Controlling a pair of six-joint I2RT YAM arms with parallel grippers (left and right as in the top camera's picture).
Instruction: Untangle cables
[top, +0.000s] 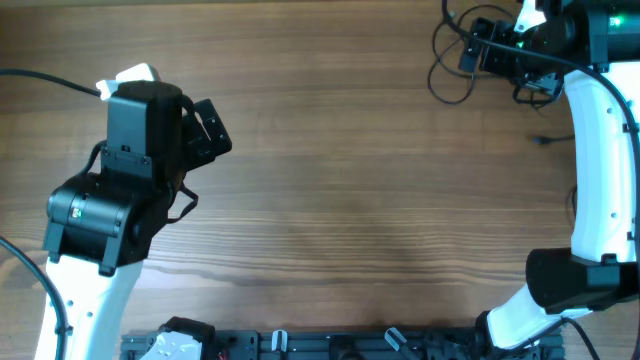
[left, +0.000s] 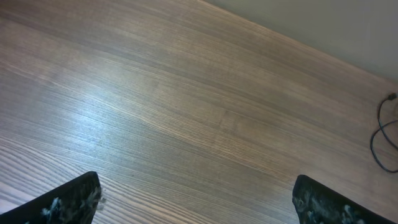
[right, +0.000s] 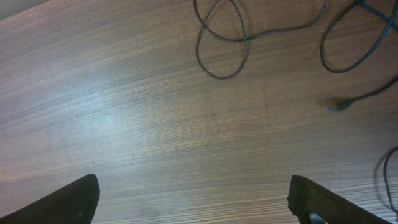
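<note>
I saw both claws spread wide, gripping nothing: the left gripper (left: 196, 190) over bare table (top: 330, 180), the right gripper (right: 193, 190) above the cables (right: 198, 48), which lay in loose loops at the far right (one plug (right: 339, 107) lying free).

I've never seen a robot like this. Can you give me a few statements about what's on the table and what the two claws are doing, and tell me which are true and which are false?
1. The thin black cables lie on the table near the right gripper. True.
2. The left gripper is clamped on a cable. False: its fingers stand apart over bare table and hold nothing.
3. The right gripper is open. True.
4. The cables are bright red. False: they are black.
5. A small plug end lies on the table in the right wrist view. True.
</note>
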